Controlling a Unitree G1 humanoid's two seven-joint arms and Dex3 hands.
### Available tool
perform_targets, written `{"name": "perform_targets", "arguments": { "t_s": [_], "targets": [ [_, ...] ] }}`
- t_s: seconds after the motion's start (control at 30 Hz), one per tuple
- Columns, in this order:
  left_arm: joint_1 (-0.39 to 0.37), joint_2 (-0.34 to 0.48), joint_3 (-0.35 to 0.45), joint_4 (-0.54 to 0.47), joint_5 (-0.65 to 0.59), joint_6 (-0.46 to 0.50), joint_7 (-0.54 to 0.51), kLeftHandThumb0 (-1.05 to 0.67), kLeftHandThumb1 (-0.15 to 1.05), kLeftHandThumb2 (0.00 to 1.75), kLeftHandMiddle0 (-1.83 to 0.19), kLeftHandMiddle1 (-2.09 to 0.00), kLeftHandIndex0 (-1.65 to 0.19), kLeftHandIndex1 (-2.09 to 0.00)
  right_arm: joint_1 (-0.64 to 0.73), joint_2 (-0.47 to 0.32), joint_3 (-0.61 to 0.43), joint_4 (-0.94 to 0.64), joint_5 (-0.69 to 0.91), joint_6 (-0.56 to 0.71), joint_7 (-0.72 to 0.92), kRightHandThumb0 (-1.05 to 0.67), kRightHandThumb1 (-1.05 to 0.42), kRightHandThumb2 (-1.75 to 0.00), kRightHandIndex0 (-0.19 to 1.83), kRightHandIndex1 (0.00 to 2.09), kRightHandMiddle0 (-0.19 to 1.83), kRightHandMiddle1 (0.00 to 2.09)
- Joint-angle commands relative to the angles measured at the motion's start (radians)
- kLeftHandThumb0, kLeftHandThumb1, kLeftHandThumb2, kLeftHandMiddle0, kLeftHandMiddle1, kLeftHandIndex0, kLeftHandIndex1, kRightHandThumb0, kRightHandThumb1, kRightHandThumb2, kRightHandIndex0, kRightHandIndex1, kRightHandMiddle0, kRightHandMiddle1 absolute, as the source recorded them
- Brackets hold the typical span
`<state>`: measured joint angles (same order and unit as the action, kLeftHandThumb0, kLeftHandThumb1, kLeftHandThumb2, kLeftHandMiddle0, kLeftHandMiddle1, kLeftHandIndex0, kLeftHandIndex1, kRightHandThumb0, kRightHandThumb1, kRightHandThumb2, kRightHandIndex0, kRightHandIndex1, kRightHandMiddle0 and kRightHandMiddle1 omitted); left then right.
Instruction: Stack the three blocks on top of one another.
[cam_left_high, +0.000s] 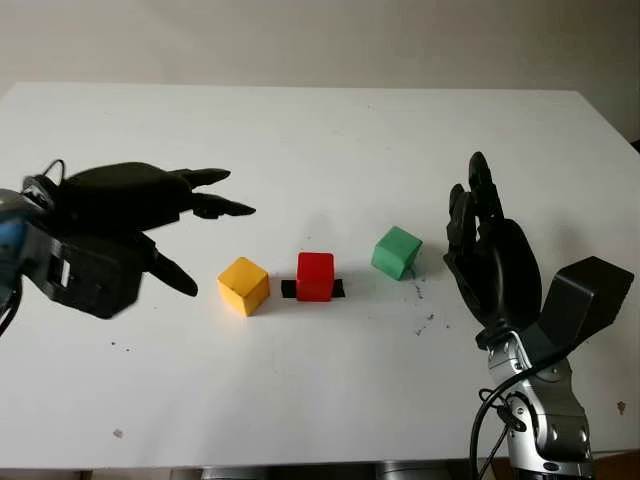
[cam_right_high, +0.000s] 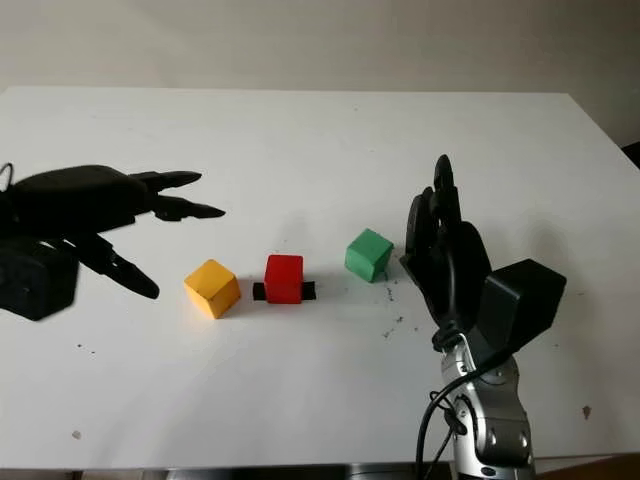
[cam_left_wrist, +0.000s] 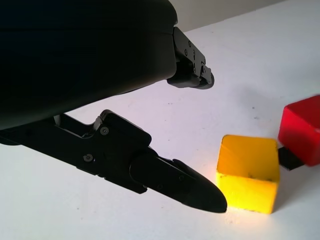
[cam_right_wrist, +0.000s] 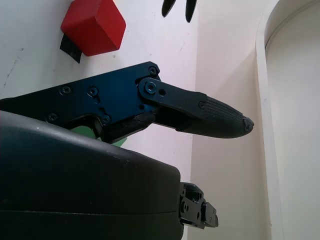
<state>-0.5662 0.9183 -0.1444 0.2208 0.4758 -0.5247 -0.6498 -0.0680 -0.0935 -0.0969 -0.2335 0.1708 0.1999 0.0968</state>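
Hovering open-handed on either side of three unstacked blocks.

Yellow block (cam_left_high: 244, 285), red block (cam_left_high: 315, 276) and green block (cam_left_high: 397, 251) sit in a row mid-table; the left hand (cam_left_high: 150, 215), empty, is just beside yellow, the right hand (cam_left_high: 490, 250), empty, near green.

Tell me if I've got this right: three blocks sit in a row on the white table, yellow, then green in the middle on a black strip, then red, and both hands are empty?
Not quite. The red block is in the middle on the black strip, as the left eye view shows, with the yellow block on one side and the green block on the other. Left hand and right hand are indeed empty.
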Motion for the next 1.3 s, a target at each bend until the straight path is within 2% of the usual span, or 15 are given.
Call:
{"name": "perform_targets", "arguments": {
  "t_s": [0.0, 0.23, 0.37, 0.67, 0.77, 0.8, 0.9, 1.1, 1.17, 1.27],
  "targets": [
    [0.022, -0.011, -0.015, -0.014, 0.012, -0.010, 0.021, -0.75, 0.90, 0.05, 0.09, -0.04, -0.23, -0.04, 0.011, 0.000, -0.004, -0.024, 0.000, 0.000, -0.003, -0.72, -1.05, -0.71, -0.19, 0.00, -0.19, 0.00],
    [0.057, -0.019, -0.049, 0.015, 0.096, -0.120, 0.143, -0.75, 0.92, 0.06, 0.09, -0.05, -0.29, -0.07, 0.013, 0.002, -0.011, -0.027, 0.015, 0.006, -0.001, -0.71, -1.05, -0.71, -0.19, 0.00, -0.19, 0.00],
    [0.065, -0.030, -0.065, 0.023, 0.139, -0.145, 0.198, -0.74, 0.93, 0.06, 0.08, -0.06, -0.33, -0.09, 0.014, 0.002, -0.007, -0.019, 0.017, -0.003, 0.001, -0.72, -1.05, -0.70, -0.19, 0.00, -0.19, 0.00],
    [0.057, -0.054, -0.090, 0.063, 0.149, -0.202, 0.255, -0.73, 0.93, 0.05, 0.07, -0.05, -0.42, -0.15, 0.021, -0.003, -0.009, -0.028, 0.013, 0.001, 0.000, -0.71, -1.05, -0.71, -0.19, 0.00, -0.19, 0.00],
    [0.058, -0.058, -0.090, 0.074, 0.179, -0.233, 0.307, -0.70, 0.91, 0.05, 0.04, -0.06, -0.44, -0.19, 0.023, -0.002, -0.012, -0.029, 0.018, 0.006, 0.000, -0.71, -1.05, -0.70, -0.19, 0.00, -0.19, 0.00],
    [0.058, -0.058, -0.091, 0.076, 0.196, -0.241, 0.327, -0.69, 0.90, 0.05, 0.04, -0.06, -0.43, -0.24, 0.024, -0.002, -0.013, -0.030, 0.020, 0.006, 0.001, -0.71, -1.05, -0.70, -0.19, 0.00, -0.19, 0.00],
    [0.059, -0.057, -0.092, 0.082, 0.241, -0.257, 0.378, -0.66, 0.89, 0.05, 0.00, -0.06, -0.20, -0.80, 0.025, -0.003, -0.014, -0.028, 0.026, 0.002, 0.006, -0.70, -1.05, -0.69, -0.19, 0.00, -0.19, 0.00],
    [0.058, -0.060, -0.091, 0.093, 0.255, -0.258, 0.408, -0.51, 0.96, 0.06, -0.02, -0.06, -0.11, -1.29, 0.026, -0.003, -0.015, -0.028, 0.023, -0.002, 0.007, -0.69, -1.05, -0.69, -0.19, 0.00, -0.19, 0.00],
    [0.056, -0.059, -0.091, 0.093, 0.259, -0.258, 0.414, -0.43, 0.99, 0.06, -0.04, -0.06, -0.12, -1.41, 0.025, 0.000, -0.017, -0.032, 0.026, 0.009, 0.003, -0.69, -1.05, -0.69, -0.19, 0.00, -0.19, 0.00],
    [0.047, -0.044, -0.099, 0.078, 0.334, -0.254, 0.454, -0.37, 1.03, 0.07, -0.08, -0.07, -0.16, -1.50, 0.024, -0.001, -0.016, -0.026, 0.023, 0.005, 0.003, -0.69, -1.05, -0.68, -0.19, 0.00, -0.19, 0.00]
  ]
}}
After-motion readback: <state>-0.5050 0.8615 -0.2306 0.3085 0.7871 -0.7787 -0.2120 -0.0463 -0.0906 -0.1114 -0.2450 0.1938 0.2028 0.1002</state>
